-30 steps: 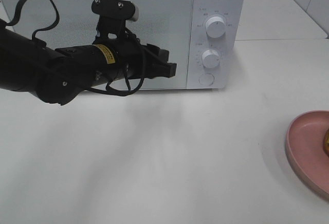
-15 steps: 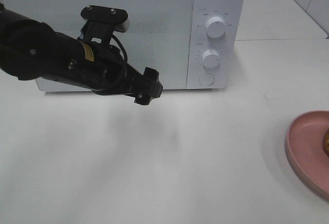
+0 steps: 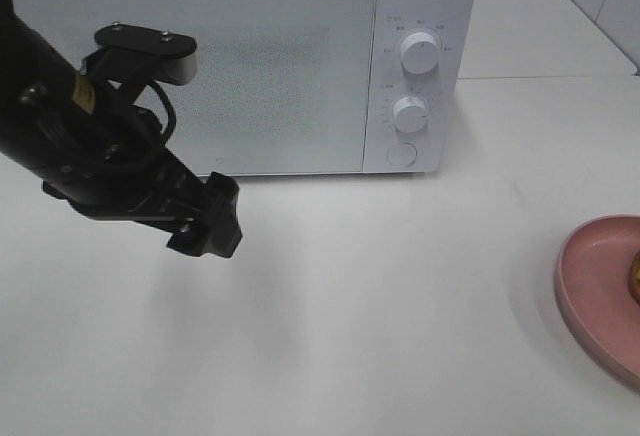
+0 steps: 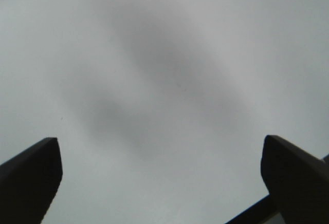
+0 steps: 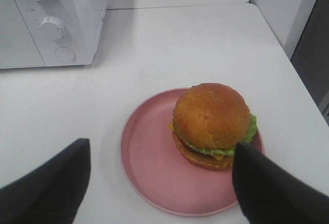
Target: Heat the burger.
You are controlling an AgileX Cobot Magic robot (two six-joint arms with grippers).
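The burger [image 5: 212, 124], with a golden-brown bun, lettuce and cheese, sits on a round pink plate [image 5: 146, 165] on the white table. In the exterior high view only a sliver of the burger [image 3: 635, 274] shows at the right edge, on the plate [image 3: 595, 286]. My right gripper [image 5: 162, 148] is open and empty, hovering on the near side of the plate, apart from the burger. My left gripper [image 3: 215, 224] hangs over the table in front of the white microwave [image 3: 250, 56], whose door is closed. The left wrist view shows that gripper [image 4: 160, 144] open, with only bare table below.
The microwave has two knobs [image 3: 419, 52] and a round button [image 3: 401, 154] on its right panel; it also shows in the right wrist view [image 5: 51, 18]. The table's right edge [image 5: 270, 39] runs beside the plate.
My left arm has swung down and to the left, away from the microwave door, and its gripper now points at the table. The plate and burger have not moved.
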